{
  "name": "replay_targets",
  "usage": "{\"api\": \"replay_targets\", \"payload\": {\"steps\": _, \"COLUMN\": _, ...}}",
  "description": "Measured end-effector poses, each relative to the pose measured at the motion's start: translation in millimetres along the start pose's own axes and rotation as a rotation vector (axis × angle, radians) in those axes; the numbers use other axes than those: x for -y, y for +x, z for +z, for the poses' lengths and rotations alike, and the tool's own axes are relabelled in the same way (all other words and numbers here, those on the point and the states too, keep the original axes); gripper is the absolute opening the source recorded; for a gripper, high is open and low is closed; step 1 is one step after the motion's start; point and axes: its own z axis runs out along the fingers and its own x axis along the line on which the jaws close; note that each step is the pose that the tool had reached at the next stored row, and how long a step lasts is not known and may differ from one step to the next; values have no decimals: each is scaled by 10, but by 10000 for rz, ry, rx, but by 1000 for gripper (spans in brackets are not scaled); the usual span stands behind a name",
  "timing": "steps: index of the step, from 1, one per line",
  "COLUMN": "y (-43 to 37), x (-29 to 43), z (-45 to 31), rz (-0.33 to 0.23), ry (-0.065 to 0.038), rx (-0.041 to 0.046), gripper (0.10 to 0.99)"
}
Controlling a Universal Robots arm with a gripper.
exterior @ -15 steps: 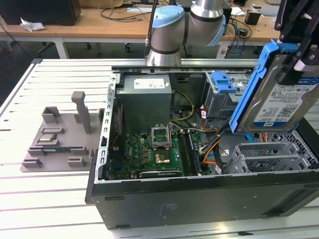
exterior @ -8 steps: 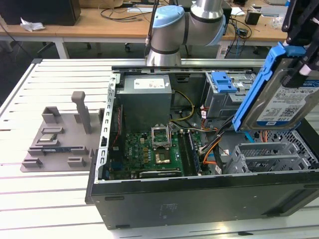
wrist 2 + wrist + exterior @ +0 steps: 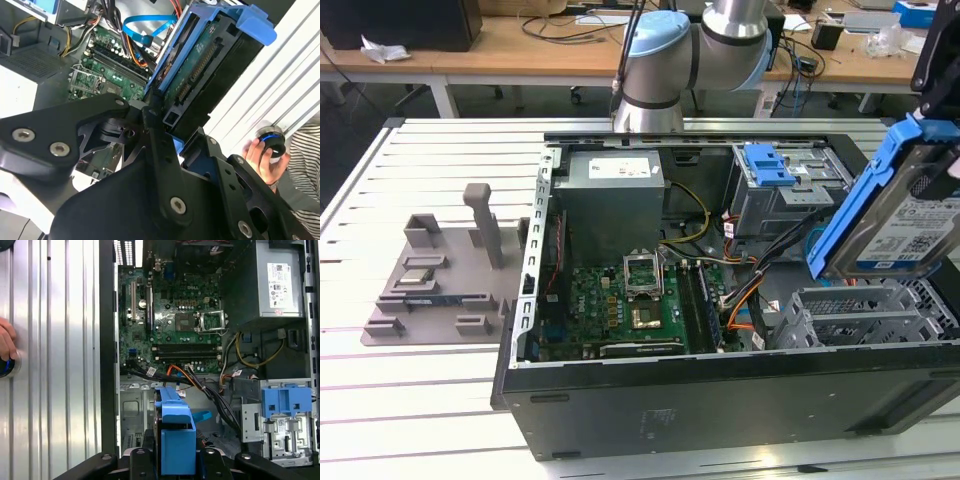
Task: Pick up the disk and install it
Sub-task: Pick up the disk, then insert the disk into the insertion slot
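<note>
Now the disk (image 3: 910, 215) hangs tilted above the open computer case (image 3: 720, 400), at the exterior view's right.
The gripper (image 3: 172, 127) is squeezed tight on one end of the disk's blue frame. The disk looks hard, stiff and a bit heavy, and a bump could break it. Its metal faces look smooth and slippery, so the blue plastic sides seem the best place to hold.

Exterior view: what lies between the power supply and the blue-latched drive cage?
Yellow and black cables hang between power supply and drive cage, in the exterior view.
</note>
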Motion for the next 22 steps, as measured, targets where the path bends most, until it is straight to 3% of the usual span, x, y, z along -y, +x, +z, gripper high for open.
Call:
{"api": "replay_targets", "payload": {"steps": 5, "y": 0, "x": 11, "z": 2, "rz": 2, "ry": 0, "rx": 1, "gripper": 369}}
{"api": "replay_targets", "payload": {"steps": 6, "y": 4, "x": 21, "z": 46, "rz": -34, "ry": -5, "rx": -21, "gripper": 369}}
{"api": "replay_targets", "payload": {"steps": 7, "y": 14, "x": 72, "z": 181, "rz": -62, "ry": -33, "rx": -37, "gripper": 369}}
{"api": "replay_targets", "payload": {"steps": 9, "y": 28, "x": 115, "z": 364, "rz": -64, "ry": -43, "rx": -39, "gripper": 369}}
{"api": "replay_targets", "payload": {"steps": 15, "y": 38, "x": 120, "z": 456, "rz": -64, "ry": -38, "rx": -42, "gripper": 369}}
{"api": "replay_targets", "payload": {"steps": 17, "y": 41, "x": 56, "z": 467, "rz": -66, "ry": -18, "rx": -50, "gripper": 369}}
{"api": "replay_targets", "payload": {"steps": 19, "y": 40, "x": 56, "z": 467, "rz": -62, "ry": -13, "rx": -146, "gripper": 369}}
{"api": "replay_targets", "payload": {"steps": 22, "y": 40, "x": 54, "z": 455, "rz": -41, "ry": -6, "rx": -427, "gripper": 369}}
